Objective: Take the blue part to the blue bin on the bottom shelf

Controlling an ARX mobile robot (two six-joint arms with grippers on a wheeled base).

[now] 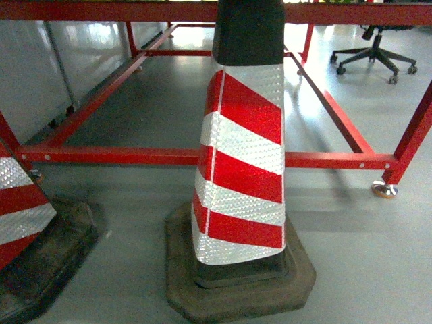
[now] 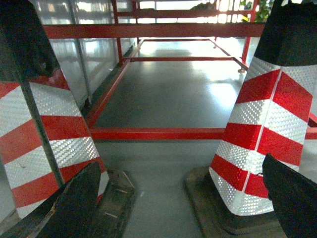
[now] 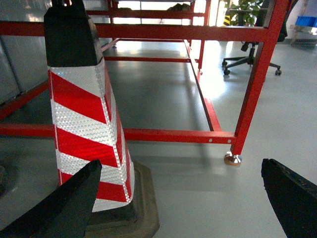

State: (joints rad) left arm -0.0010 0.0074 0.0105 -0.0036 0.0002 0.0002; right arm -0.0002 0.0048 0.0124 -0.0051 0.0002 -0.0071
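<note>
The blue part and the bottom shelf are out of view in all three views; a blue bin shows at the top right of the right wrist view. My left gripper [image 2: 181, 163] is open, its dark fingers [image 2: 74, 203] spread wide over bare grey floor between two traffic cones. My right gripper [image 3: 181, 163] is open too and holds nothing. Its left finger [image 3: 64, 203] shows in front of a cone and its right finger over the floor. Neither gripper shows in the head view.
A red-and-white striped cone [image 1: 243, 155] on a black rubber base stands directly ahead, and a second cone [image 1: 20, 202] at the left edge. Behind them runs a low red steel frame [image 1: 135, 156] with a foot [image 1: 383, 190]. An office chair [image 1: 374, 50] stands far right.
</note>
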